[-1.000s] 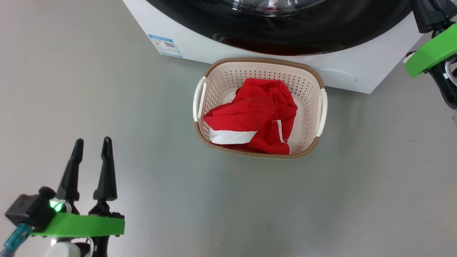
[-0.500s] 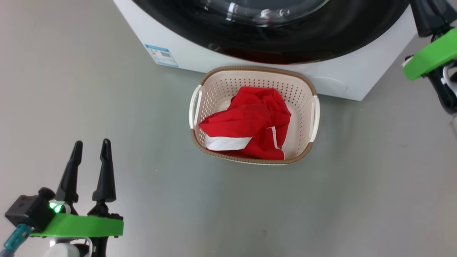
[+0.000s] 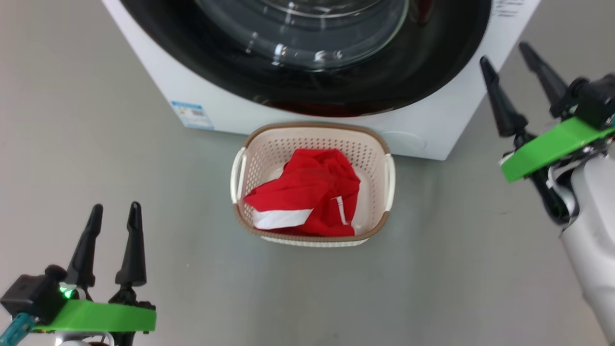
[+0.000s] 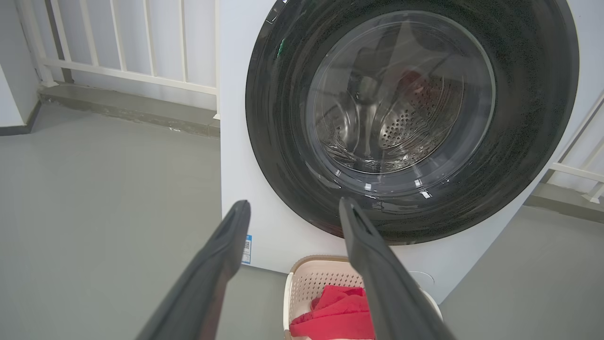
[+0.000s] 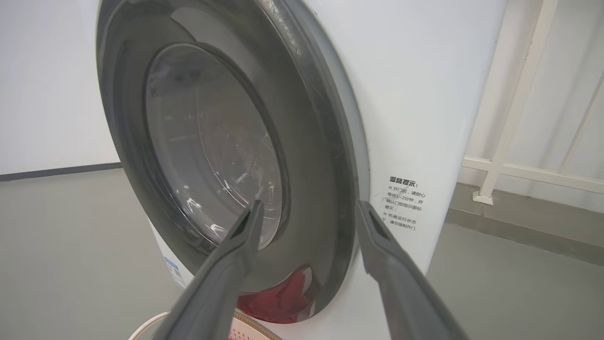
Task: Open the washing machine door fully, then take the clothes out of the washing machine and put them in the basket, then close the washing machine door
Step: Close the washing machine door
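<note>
Grey, smooth floor [image 3: 480, 269] spreads out around the washing machine [image 3: 432, 129], a white box that stands in front of a white railing [image 4: 118, 47]. Its door [image 3: 216, 72], a glossy black ring around a bulging glass window, lies flat against the front of the machine. The steel drum [image 4: 401, 127] with its holes shows through the glass. A blue sticker [image 3: 192, 114] sits at the lower left corner of the machine's front. A small printed notice [image 5: 403, 203] is on the white panel just right of the door.

On the floor at the foot of the machine, right below the door, stands the basket [image 3: 312, 126]. It is cream plastic with a brown rim and two white side handles. Its far rim is very close to the machine's base, but whether the two touch cannot be told. The clothes [image 3: 307, 192] lie bunched inside the basket, red cloth with a white panel and a white stripe. A red glint of them shows in the bottom of the door's black ring.

The left gripper [image 3: 116, 205] hangs over bare floor, well out from the machine's front and off to the left of the basket. Its two dark fingers are spread apart with nothing between them, and they point toward the machine. The right gripper [image 3: 504, 53] is near the machine's front right corner. Its fingers are also spread wide and empty. In the right wrist view they aim at the lower right of the door and the white panel beside it, touching neither.
</note>
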Controlling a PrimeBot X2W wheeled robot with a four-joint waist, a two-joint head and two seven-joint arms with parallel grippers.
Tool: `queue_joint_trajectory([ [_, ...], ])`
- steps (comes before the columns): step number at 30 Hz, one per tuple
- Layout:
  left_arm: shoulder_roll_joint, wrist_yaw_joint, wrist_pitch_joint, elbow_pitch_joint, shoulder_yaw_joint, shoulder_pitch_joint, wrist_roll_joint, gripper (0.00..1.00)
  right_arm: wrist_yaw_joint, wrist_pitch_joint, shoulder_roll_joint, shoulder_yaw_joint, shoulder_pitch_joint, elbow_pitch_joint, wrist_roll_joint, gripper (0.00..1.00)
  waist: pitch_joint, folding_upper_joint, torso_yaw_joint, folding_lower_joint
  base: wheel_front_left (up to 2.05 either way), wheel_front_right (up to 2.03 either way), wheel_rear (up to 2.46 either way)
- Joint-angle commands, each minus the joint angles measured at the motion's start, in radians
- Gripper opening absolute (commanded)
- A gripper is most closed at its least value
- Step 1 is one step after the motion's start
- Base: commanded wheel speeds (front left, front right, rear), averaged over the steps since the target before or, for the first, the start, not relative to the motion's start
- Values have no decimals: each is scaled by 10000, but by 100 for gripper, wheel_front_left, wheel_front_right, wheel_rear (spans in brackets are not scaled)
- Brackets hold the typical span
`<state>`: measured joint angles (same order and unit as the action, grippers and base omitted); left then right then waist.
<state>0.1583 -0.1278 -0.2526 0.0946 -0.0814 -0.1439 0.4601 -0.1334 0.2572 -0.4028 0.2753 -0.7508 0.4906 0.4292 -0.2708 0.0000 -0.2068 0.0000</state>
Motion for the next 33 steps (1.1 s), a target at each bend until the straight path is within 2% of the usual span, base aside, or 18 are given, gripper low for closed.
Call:
queue_joint_trajectory([
  [1, 371, -29, -92, -190, 400, 13, -92, 100, 27, 46, 154, -15, 461, -430, -100, 100, 470, 0, 458, 0, 0, 0, 0],
  [13, 568, -15, -74, -133, 611, 629, -40, 100, 27, 46, 1122, -939, 2672, -1665, -265, 100, 1556, 0, 1428, 0, 0, 0, 0],
  [23, 725, -19, 14, -403, 592, 946, 343, 100, 27, 46, 1406, -1061, 3740, -2009, -499, 100, 1885, 0, 1834, 0, 0, 0, 0],
  [33, 792, 78, 9, -498, 616, 1270, 374, 100, 27, 46, 1853, -1608, 4732, -2267, -565, 100, 2184, 0, 2065, 0, 0, 0, 0],
])
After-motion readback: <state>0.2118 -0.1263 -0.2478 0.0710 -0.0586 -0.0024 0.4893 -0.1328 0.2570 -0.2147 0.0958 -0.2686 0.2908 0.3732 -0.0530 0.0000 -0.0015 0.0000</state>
